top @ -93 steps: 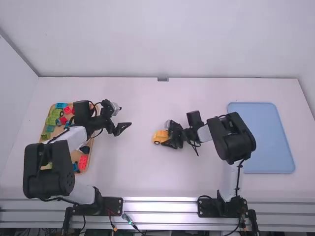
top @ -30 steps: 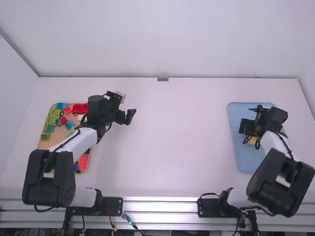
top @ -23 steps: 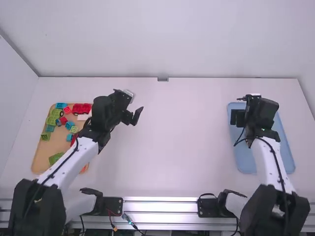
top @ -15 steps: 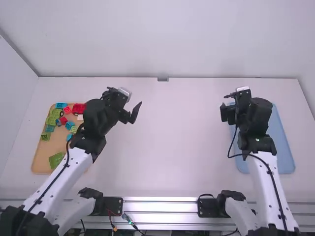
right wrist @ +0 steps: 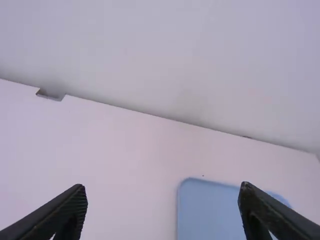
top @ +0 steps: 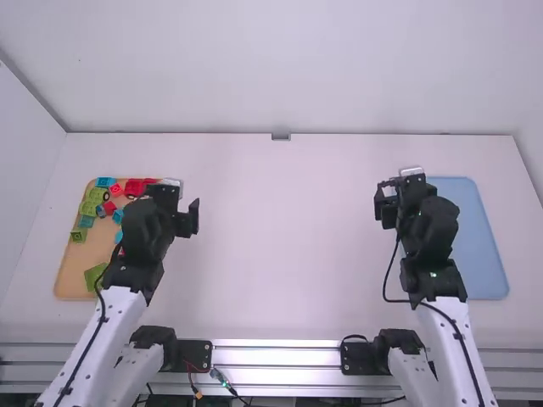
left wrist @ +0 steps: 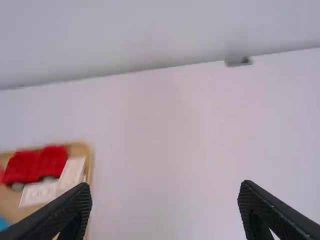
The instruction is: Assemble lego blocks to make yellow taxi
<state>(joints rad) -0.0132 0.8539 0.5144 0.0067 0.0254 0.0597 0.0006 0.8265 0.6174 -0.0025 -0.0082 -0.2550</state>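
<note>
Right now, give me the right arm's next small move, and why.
I'd probably ease the right arm a little toward the middle, off the blue tray. In the high view it covers the tray's left part, so what lies beneath can't be checked. Its tool stands open with nothing between the fingers, so the move should risk no drop.

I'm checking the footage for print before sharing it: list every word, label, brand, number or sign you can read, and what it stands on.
None can be read.
Small marks on the green block and the blue block in the tan tray: too small to read.
</note>
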